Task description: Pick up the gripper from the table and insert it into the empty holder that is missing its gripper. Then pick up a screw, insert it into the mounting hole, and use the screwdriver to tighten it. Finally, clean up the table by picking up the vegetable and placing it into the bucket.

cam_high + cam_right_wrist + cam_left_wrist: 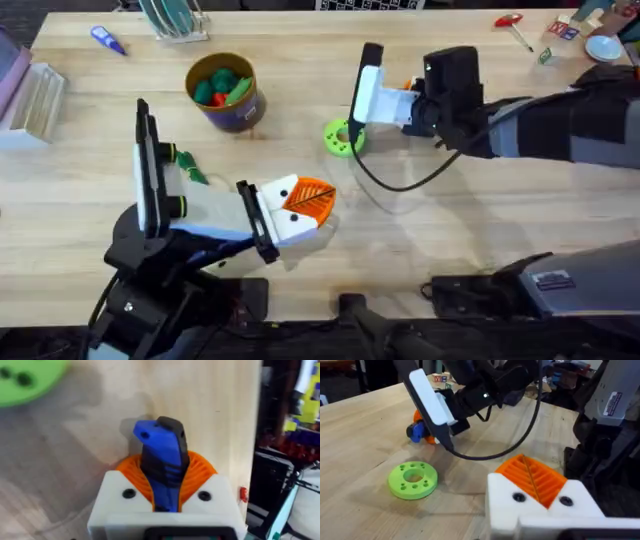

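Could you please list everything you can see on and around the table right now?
bucket: one, gold rim with a purple wall, far left of centre, holding green and red toy pieces
vegetable: one, dark green, on the table beside the left arm
green ring disc: one, bright green with holes, centre of the table
red-handled tool: one, far right
small blue-handled tool: one, far left
screwdriver: one, blue and black, gripped in the right gripper
left gripper: one, white with orange ribbed pads, near the centre, shut with nothing in it
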Available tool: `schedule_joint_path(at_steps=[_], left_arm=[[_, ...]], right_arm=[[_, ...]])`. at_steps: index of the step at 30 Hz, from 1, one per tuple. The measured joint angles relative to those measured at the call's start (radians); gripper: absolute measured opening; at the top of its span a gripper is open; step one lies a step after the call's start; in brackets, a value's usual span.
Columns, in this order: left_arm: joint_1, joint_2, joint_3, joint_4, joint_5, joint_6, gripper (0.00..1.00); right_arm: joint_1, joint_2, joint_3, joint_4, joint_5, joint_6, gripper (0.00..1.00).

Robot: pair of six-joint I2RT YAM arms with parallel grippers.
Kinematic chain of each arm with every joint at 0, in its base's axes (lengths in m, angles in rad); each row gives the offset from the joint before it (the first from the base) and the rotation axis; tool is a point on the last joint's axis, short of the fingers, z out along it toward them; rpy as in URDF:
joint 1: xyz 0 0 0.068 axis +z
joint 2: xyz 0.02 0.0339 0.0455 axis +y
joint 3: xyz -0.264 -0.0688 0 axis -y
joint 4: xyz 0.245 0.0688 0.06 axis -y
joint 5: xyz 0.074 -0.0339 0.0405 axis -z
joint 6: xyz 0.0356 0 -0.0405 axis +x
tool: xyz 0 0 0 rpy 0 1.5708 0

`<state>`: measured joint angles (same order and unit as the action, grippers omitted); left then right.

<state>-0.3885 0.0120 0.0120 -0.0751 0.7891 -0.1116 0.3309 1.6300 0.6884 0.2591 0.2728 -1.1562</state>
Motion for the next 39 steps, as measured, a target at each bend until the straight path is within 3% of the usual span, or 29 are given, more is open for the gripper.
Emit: schedule_joint_path(at_steps=[5,7,10,12,13,24,31,36,37,39], left_arm=[[0.000,0.000,0.000,0.000,0.000,0.000,0.007],[0.000,0.000,0.000,0.000,0.000,0.000,0.007],[0.000,0.000,0.000,0.000,0.000,0.000,0.007],[0.000,0.000,0.000,0.000,0.000,0.000,0.007],[0.000,0.000,0.000,0.000,0.000,0.000,0.007],[0.000,0.000,0.000,0.000,0.000,0.000,0.007],[0.000,0.000,0.000,0.000,0.000,0.000,0.007],[0.000,0.000,0.000,0.000,0.000,0.000,0.014],[0.000,0.000,0.000,0.000,0.000,0.003,0.073],[0.000,0.000,0.000,0.000,0.000,0.005,0.347]], right_arm=[[0.000,-0.008,0.014,-0.065,-0.030,-0.004,0.249],[0.000,-0.016,0.019,-0.083,-0.038,-0.003,0.333],[0.000,-0.021,0.022,-0.094,-0.046,-0.006,0.561],[-0.001,-0.025,0.032,-0.080,-0.042,-0.008,0.852],[-0.001,-0.030,0.040,-0.082,-0.044,-0.010,0.931],[0.047,-0.034,0.042,-0.096,-0.040,0.039,0.956],[0.066,-0.076,0.028,-0.134,0.000,0.324,0.960],[0.068,-0.227,0.018,-0.188,0.004,0.553,0.960],[0.068,-0.271,0.018,-0.211,0.004,0.598,0.960],[0.068,-0.359,0.018,-0.266,0.004,0.682,0.959]])
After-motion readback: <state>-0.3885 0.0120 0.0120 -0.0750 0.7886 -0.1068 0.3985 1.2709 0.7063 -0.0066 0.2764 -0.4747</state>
